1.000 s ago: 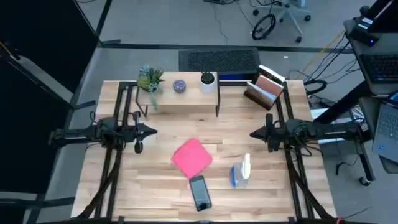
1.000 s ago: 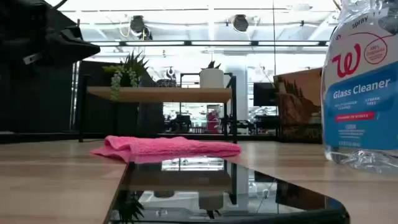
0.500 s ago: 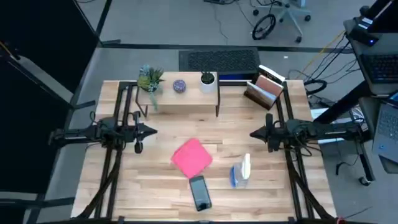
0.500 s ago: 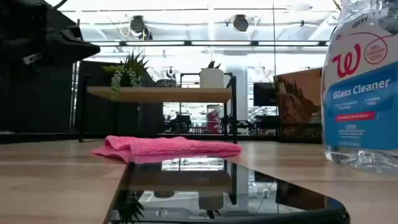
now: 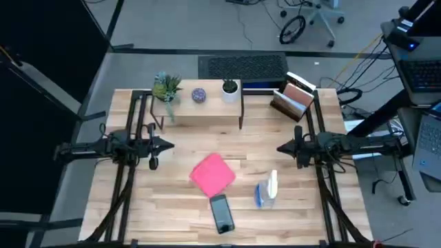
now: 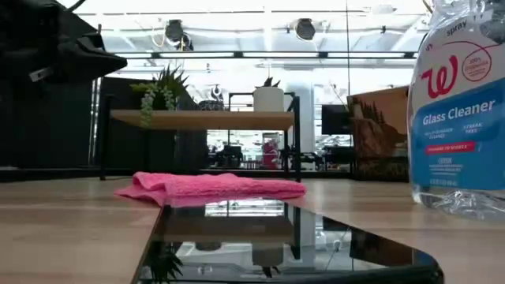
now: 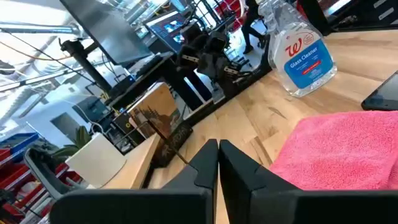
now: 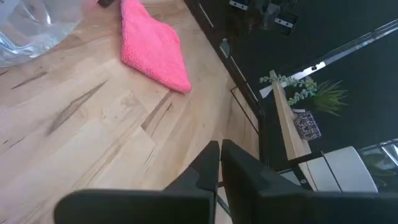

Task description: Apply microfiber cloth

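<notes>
The pink microfiber cloth [image 5: 212,173] lies flat on the table's middle, also in the low view [image 6: 209,188] and both wrist views [image 7: 339,152] [image 8: 153,45]. A black smartphone [image 5: 222,213] lies just near of it, face up. My left gripper [image 5: 167,145] hovers shut at the table's left, left of the cloth. My right gripper [image 5: 280,147] hovers shut at the right, pointing toward the middle.
A clear spray bottle of blue glass cleaner [image 5: 267,189] stands right of the phone. A low wooden shelf [image 5: 200,105] with a plant, a small jar and a white cup stands at the far edge, a brown box [image 5: 293,98] beside it.
</notes>
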Robot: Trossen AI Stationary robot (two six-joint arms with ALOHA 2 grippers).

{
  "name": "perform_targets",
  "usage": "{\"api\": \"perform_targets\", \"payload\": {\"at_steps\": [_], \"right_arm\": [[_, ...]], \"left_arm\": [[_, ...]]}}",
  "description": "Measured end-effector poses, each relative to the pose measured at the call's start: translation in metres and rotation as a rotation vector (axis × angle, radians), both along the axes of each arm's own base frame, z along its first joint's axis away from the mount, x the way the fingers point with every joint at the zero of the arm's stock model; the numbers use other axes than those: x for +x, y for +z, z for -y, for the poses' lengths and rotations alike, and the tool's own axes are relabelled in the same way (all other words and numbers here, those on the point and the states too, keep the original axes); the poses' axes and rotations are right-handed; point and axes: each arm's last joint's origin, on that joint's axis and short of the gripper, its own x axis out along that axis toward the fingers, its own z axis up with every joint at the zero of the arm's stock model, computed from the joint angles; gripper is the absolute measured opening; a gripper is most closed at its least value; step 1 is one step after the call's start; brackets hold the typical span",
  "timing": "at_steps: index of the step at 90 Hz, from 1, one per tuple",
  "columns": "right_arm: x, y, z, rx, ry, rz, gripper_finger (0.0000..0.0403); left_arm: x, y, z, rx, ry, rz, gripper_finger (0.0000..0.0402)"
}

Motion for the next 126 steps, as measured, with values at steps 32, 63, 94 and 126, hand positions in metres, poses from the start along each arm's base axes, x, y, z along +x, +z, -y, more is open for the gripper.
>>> {"api": "perform_targets", "payload": {"at_steps": [32, 63, 94, 126], "right_arm": [[0.0, 0.0, 0.0, 0.0, 0.0, 0.0, 0.0002], [0.0, 0.0001, 0.0, 0.0, 0.0, 0.0, 0.0002], [0.0, 0.0001, 0.0, 0.0, 0.0, 0.0, 0.0002], [0.0, 0.0001, 0.0, 0.0, 0.0, 0.0, 0.0002]], "left_arm": [[0.0, 0.0, 0.0, 0.0, 0.0, 0.0, 0.0], [0.0, 0.0, 0.0, 0.0, 0.0, 0.0, 0.0], [0.0, 0.0, 0.0, 0.0, 0.0, 0.0, 0.0], [0.0, 0.0015, 0.0001, -0.012, -0.001, 0.015, 0.0]]}}
